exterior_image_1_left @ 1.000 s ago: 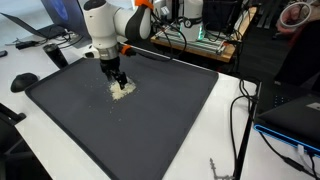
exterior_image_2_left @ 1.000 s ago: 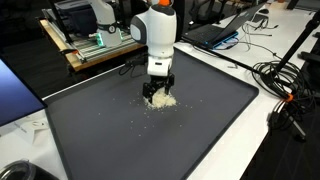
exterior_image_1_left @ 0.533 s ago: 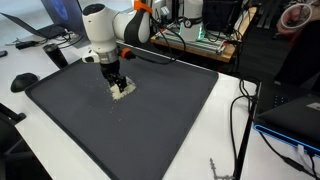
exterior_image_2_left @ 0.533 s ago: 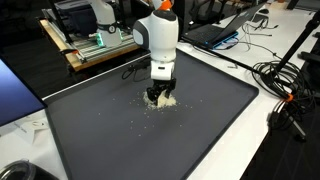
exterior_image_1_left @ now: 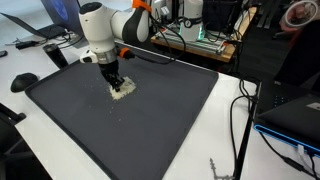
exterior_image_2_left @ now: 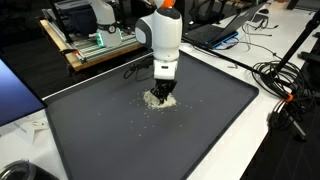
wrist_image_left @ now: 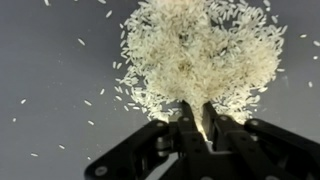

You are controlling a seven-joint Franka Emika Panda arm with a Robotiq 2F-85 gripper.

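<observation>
Wrist view: the black two-finger gripper (wrist_image_left: 201,111) enters at bottom centre, its fingers nearly together at the lower edge of the loose heap of white rice grains (wrist_image_left: 195,52). I cannot tell whether it grips any grains. The heap spreads from the fingertips toward the frame's top across the dark grey mat (wrist_image_left: 50,70).

A heap of rice (wrist_image_left: 195,55) lies on the dark grey worktop (wrist_image_left: 50,60), with stray grains scattered around it. The jaws stand nearly together at the heap's lower edge, with a few grains pinched between them.
</observation>
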